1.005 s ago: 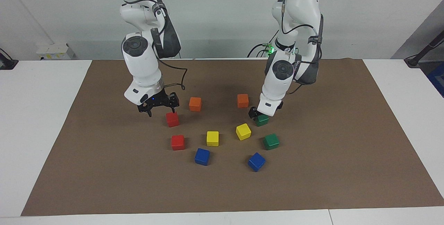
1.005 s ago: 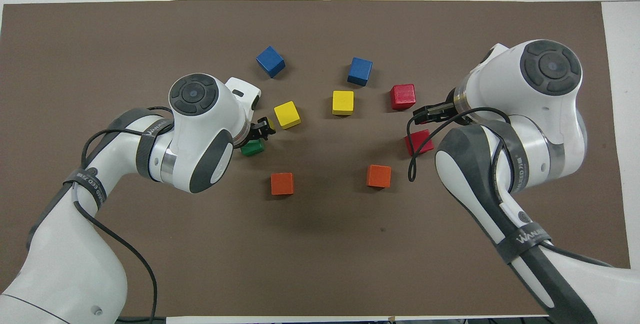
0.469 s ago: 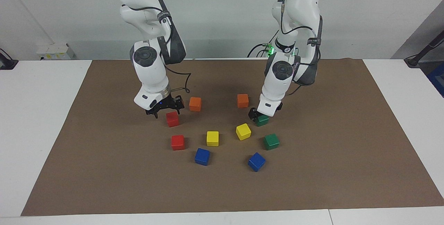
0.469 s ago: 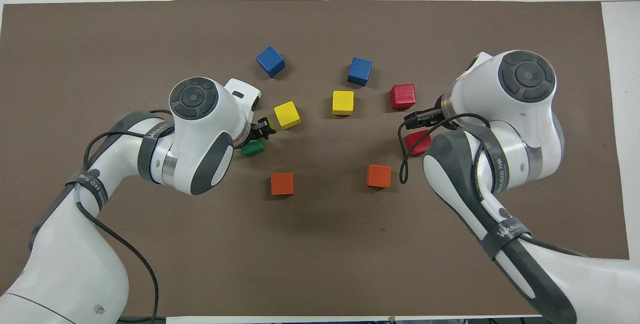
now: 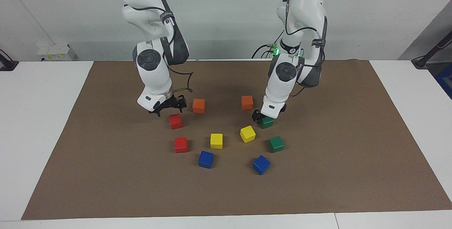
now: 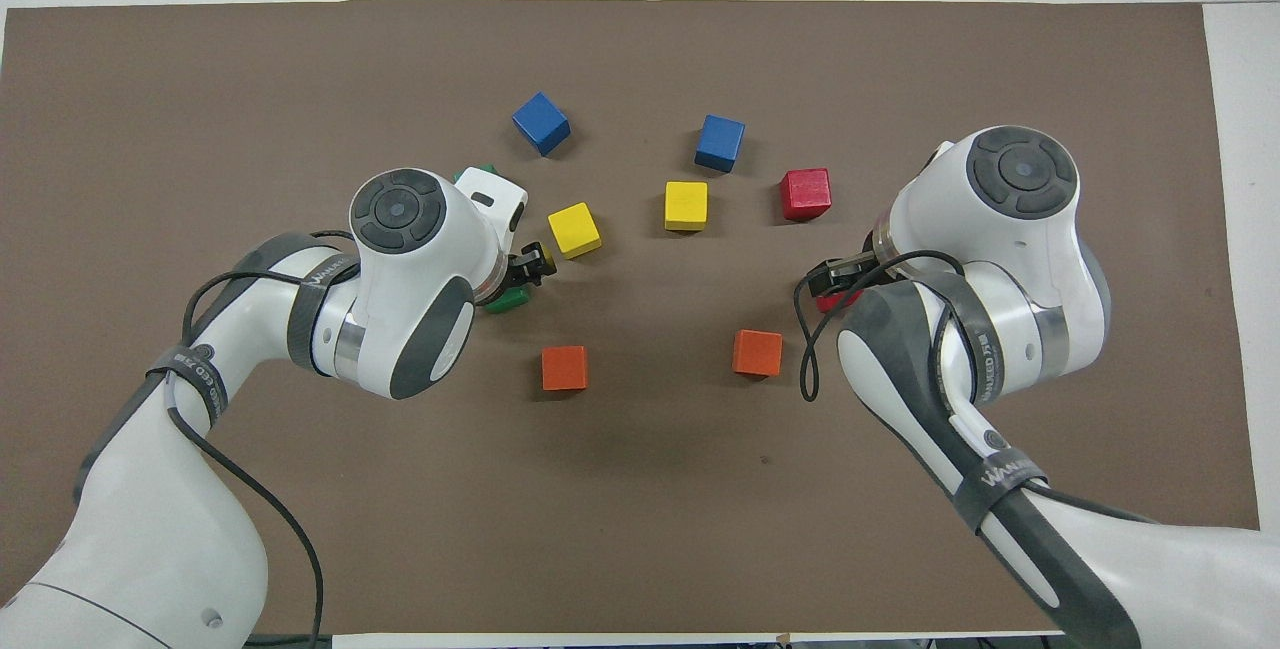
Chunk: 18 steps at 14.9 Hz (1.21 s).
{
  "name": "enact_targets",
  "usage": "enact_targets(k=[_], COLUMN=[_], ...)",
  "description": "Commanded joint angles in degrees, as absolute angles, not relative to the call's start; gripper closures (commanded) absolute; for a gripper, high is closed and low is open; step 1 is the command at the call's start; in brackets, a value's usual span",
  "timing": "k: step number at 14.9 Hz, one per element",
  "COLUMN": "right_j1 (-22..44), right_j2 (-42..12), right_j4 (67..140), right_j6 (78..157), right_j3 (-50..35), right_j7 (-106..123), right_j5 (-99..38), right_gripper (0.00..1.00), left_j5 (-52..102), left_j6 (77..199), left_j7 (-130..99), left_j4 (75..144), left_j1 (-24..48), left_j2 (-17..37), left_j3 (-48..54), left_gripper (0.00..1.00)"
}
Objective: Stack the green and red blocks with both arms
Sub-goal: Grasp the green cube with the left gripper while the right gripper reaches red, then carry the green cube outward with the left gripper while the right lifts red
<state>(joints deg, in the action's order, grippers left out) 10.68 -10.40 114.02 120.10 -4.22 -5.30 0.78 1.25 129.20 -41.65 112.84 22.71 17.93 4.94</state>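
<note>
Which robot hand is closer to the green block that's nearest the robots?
The left gripper: it is down at that green block. The right gripper hangs over a red block.

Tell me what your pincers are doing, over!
Left pincer down at glossy dark green cube nearer robots. Right pincer open over glossy bright red cube. Nothing stacked yet. Glossy orange cube sits beside that red cube.

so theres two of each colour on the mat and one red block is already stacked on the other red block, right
Not quite. There are two of each colour, but nothing is stacked: the facing view shows one red block lying on the mat under the right gripper, and the other red block lying apart from it, farther from the robots.
</note>
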Motion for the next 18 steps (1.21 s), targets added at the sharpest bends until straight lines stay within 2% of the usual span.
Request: enact_targets(k=[1,2,3,6,10,15,18], right_j1=[10.6,10.6,10.8,10.8,10.8,11.6,11.6], right_j2=[-9.5,-9.7,-9.8,-10.6,-11.6,-12.5,-13.4], right_j4=[115.7,115.7,115.8,116.5,116.9,117.8,117.8], right_j6=[121.1,121.3,121.7,124.0,126.1,128.6,130.0], right_j3=[-4.3,-4.3,-4.3,-4.3,-4.3,-4.3,-4.3], right_j7=[-5.7,-5.7,-5.8,-5.9,-5.9,-6.0,-6.0], right_j5=[0.1,0.1,0.1,0.1,0.1,0.1,0.1], right_gripper=[0.0,0.0,0.0,0.0,0.0,0.0,0.0], left_j5=[1.1,1.1,1.1,1.1,1.3,1.5,1.5], left_j6=[130.6,130.3,129.8,122.3,112.8,112.8,114.2], left_j7=[-43.2,-43.6,-43.5,-42.1,-22.6,-2.0,2.6], left_j4=[113.9,113.8,113.5,109.4,108.9,108.9,109.8], left_j1=[24.3,24.3,23.8,21.1,9.1,-4.2,-7.6], left_j2=[17.7,17.7,17.7,16.8,11.4,10.7,10.6], left_j3=[4.1,4.1,4.1,4.0,4.1,4.0,3.9], left_gripper=[0.51,0.81,1.0,1.0,1.0,1.0,1.0])
